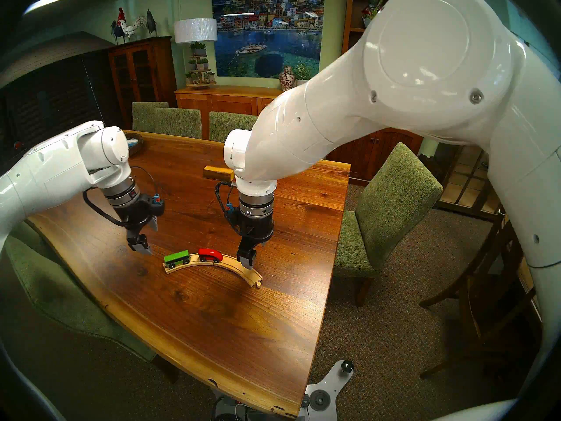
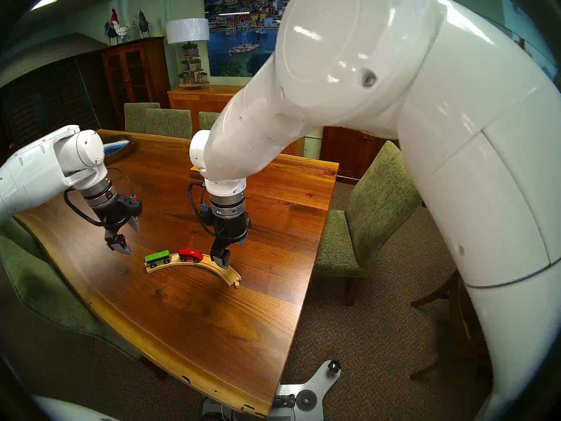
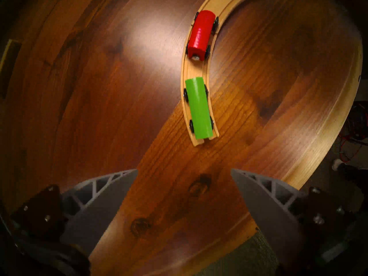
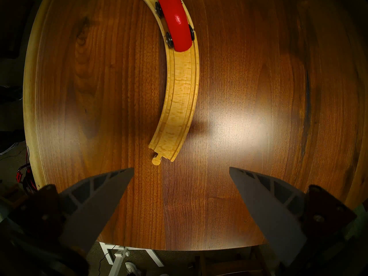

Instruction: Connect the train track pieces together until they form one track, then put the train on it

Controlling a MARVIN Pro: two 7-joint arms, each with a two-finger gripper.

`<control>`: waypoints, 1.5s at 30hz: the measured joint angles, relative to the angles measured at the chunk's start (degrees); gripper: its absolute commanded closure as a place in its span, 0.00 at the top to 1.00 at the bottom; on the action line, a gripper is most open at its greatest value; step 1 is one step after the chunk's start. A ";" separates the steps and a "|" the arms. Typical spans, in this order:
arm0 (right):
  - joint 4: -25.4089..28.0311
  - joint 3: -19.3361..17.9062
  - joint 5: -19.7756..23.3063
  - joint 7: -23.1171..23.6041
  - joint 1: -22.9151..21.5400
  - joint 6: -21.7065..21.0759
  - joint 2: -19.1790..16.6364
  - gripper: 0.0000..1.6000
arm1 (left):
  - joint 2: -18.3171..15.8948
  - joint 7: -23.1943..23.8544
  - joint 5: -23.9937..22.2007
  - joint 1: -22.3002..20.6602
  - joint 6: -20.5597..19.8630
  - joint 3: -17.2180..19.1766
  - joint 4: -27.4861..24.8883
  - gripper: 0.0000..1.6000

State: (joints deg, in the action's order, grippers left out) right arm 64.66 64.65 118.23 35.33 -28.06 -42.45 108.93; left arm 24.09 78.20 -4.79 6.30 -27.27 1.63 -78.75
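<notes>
On the worktop point(image 1: 212, 320) nearest us lies the track point(image 1: 239, 267), joined into one arc that bows away from us, its long axis running left to right and its peg end pointing toward us at the right. On it sit the green car point(image 1: 176, 257) and the red car point(image 1: 210, 254), a gap between them. We judge the task done; what remains is pulling clear. Our left gripper point(image 1: 145, 238) and right gripper point(image 1: 253, 253) hang spread and empty.
</notes>
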 measured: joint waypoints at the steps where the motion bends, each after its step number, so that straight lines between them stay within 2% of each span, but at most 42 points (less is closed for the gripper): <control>1: 0.00 0.00 0.00 0.00 0.00 0.00 0.00 1.00 | -0.56 -0.01 -0.10 0.00 -0.02 0.00 -0.19 1.00; 4: 0.00 0.00 0.00 0.00 0.00 0.00 0.00 1.00 | -2.40 -0.11 -0.57 0.00 -0.15 -0.04 -1.11 0.99; 5: 0.00 -0.01 0.00 0.00 0.00 0.00 0.00 1.00 | -2.80 -0.15 -0.68 0.01 -0.19 -0.05 -1.38 0.92; 6: 0.00 -0.01 0.00 0.00 0.00 0.00 0.00 1.00 | -3.87 -0.27 -1.02 0.05 -0.31 -0.06 -2.26 0.71; 8: 0.00 -0.01 0.00 0.00 0.00 -0.01 0.00 1.00 | -5.27 -0.51 -1.55 0.19 -0.59 -0.09 -3.65 0.40; 9: 0.00 -0.01 -0.01 0.00 0.00 -0.01 0.00 1.00 | -5.93 -0.71 -1.85 0.30 -0.77 -0.12 -4.34 0.33; 10: 0.00 -0.01 -0.01 0.00 0.00 -0.01 0.00 1.00 | -6.56 -0.96 -2.16 0.44 -0.98 -0.17 -5.00 0.13; 11: 0.00 -0.01 -0.01 0.00 0.00 -0.01 0.00 1.00 | -6.90 -1.13 -2.35 0.55 -1.13 -0.21 -5.38 0.00; 17: 0.00 -0.02 -0.01 0.00 0.00 -0.01 -0.01 1.00 | -8.64 -3.17 -3.90 2.23 -2.88 -1.06 -7.66 0.00; 22: 0.00 -0.03 -0.01 -0.01 0.00 -0.01 -0.01 1.00 | -8.34 -4.85 -4.99 4.00 -4.27 -1.86 -7.68 0.00; 45: 0.00 -0.06 -0.03 -0.02 0.00 -0.03 -0.02 1.00 | 1.49 -8.34 -8.28 6.37 -7.17 -2.04 1.49 0.00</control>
State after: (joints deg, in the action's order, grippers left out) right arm 64.66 64.59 118.19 35.31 -28.06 -42.48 108.91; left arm 25.58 69.86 -13.07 12.67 -34.44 -0.41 -77.26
